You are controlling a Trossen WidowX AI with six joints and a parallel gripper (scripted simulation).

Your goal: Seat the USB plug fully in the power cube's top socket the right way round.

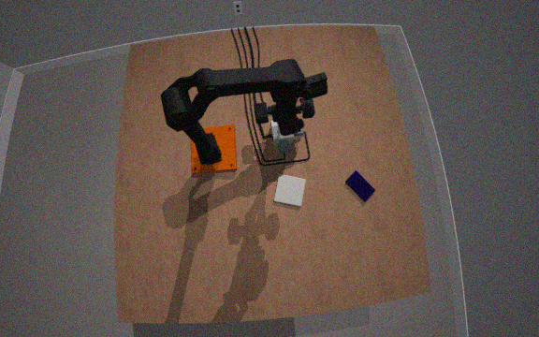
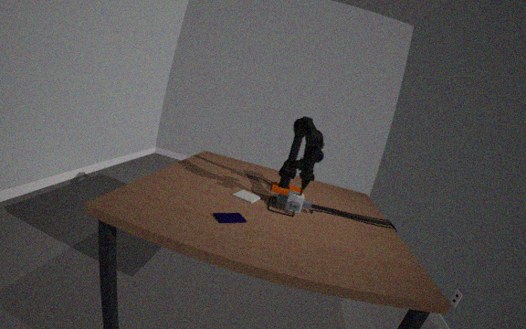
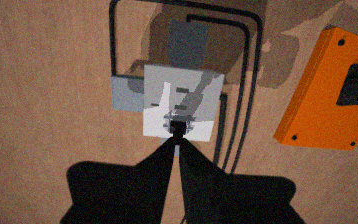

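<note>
The power cube [image 1: 275,132] [image 2: 295,203] [image 3: 152,123] is a pale white block on the table, with dark slots in its top face. My gripper [image 2: 303,190] [image 3: 177,141] points down over the near edge of the cube's top in the wrist view. Its fingers are shut on the USB plug [image 3: 178,125], a small dark piece at the fingertips. The plug is over the cube's top, among small grey shapes. The fingertips hide most of the plug and its socket, so its depth and which way round it is cannot be told. In the top view the arm hides the fingertips.
Grey-blue plugs [image 3: 127,94] [image 3: 187,44] stick out from the cube's sides, with black cables [image 1: 284,163] [image 3: 253,75] looping around it. An orange plate [image 1: 226,147] [image 3: 315,100] lies under the arm's base. A white slab [image 1: 290,191] [image 2: 247,196] and a dark blue box [image 1: 360,186] [image 2: 229,217] lie on the table.
</note>
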